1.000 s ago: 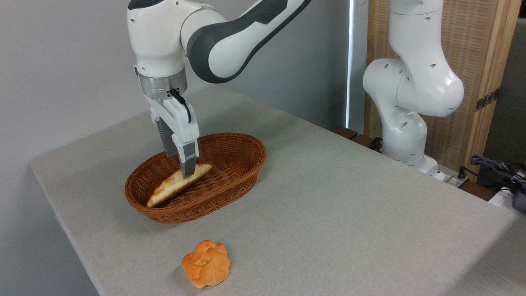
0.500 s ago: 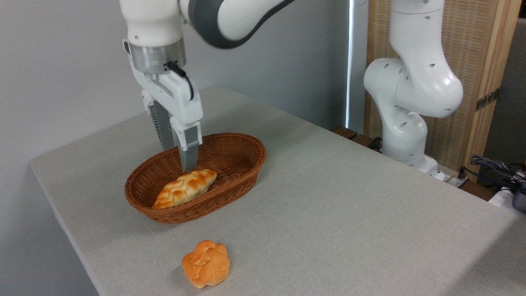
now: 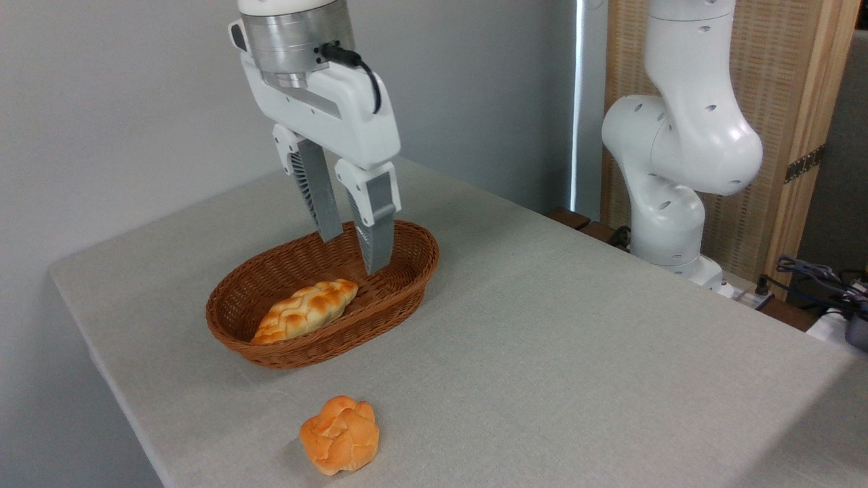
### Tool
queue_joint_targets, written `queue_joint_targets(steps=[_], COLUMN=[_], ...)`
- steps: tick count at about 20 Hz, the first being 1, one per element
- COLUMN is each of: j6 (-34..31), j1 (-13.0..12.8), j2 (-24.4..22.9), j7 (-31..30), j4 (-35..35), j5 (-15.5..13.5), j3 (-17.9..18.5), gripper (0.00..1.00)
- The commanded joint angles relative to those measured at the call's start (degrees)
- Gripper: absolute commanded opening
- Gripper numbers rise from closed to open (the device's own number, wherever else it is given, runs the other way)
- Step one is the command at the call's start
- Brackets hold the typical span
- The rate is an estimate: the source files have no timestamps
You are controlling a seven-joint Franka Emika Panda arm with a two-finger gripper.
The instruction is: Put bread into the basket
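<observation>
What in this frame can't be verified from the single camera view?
- Arm above the end effector: cut off by the top edge.
- Basket floor at the near side: hidden by its own near wall and by the bread.
- Underside of the bread: hidden, so how it rests is unclear.
- Cables and grey item at far right: cut off by the edge, too small to identify.

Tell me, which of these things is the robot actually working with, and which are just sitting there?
Part of the job:
braided loaf, lying in the basket
wicker basket
gripper, open above the basket

Just lying about:
round orange bun on the table
cables at the far right
</observation>
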Motion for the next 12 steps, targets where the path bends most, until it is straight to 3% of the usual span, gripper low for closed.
queue_joint_targets(steps=[1,2,12], j6=[-1.3,-1.3,-1.3], j1=[4.8,6.3,6.8], j2=[0.2,0.2,-0.4], j7=[0.2,0.3,0.6], j4=[0.8,0.8,0.4], j5=[0.9,0.9,1.1], j3=[-5.3,-7.1,-7.2], gripper=[1.00,1.00,1.00])
